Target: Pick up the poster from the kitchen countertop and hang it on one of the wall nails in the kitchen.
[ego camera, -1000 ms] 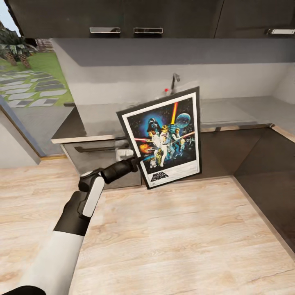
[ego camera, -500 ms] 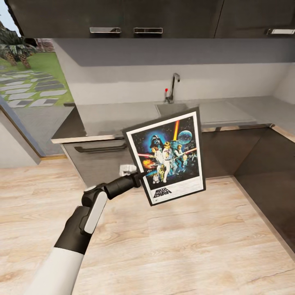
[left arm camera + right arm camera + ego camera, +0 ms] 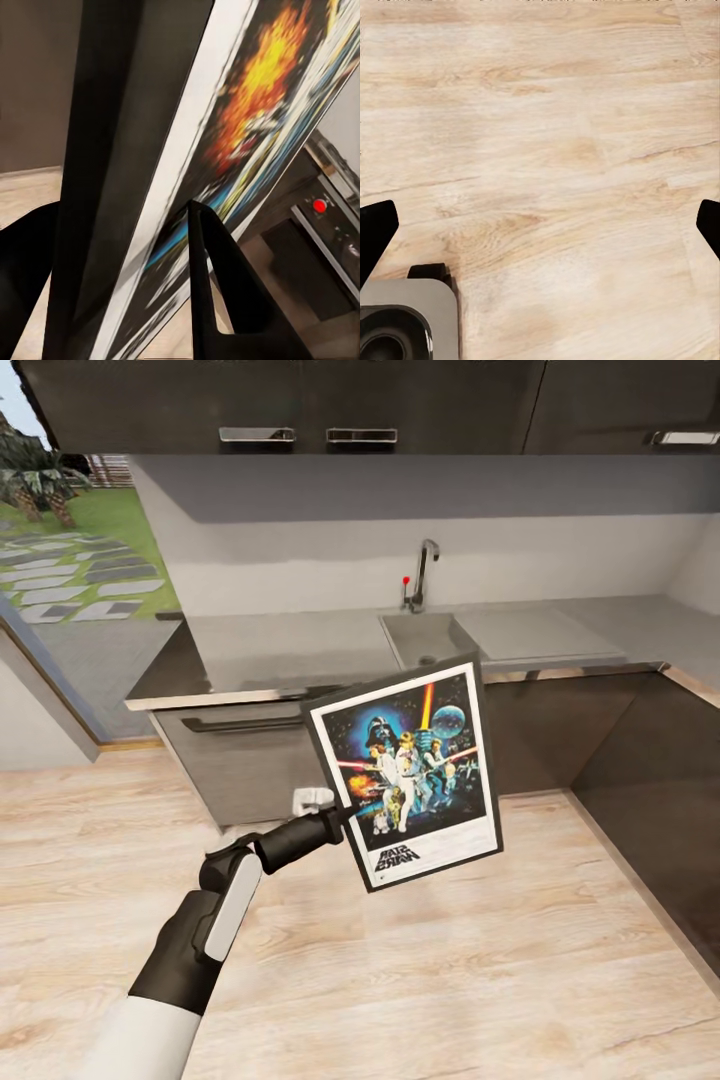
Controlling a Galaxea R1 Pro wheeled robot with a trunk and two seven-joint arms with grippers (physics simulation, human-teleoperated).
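Head view: left gripper (image 3: 343, 820) clamps poster (image 3: 410, 770) by its left frame edge | held upright off the countertop (image 3: 280, 650), over floor | stiff, light, likely swings | right gripper (image 3: 540, 225) spread wide, empty

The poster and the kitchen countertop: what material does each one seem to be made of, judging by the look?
The poster: a glossy printed sheet with a white border in a thick matte black frame, perhaps wood or plastic; its dark, flat side edge shows at the left gripper.
The kitchen countertop: smooth grey slab with a soft sheen, perhaps polished stone or laminate; it reflects light faintly.
The floor: light wood planks, visible grain.
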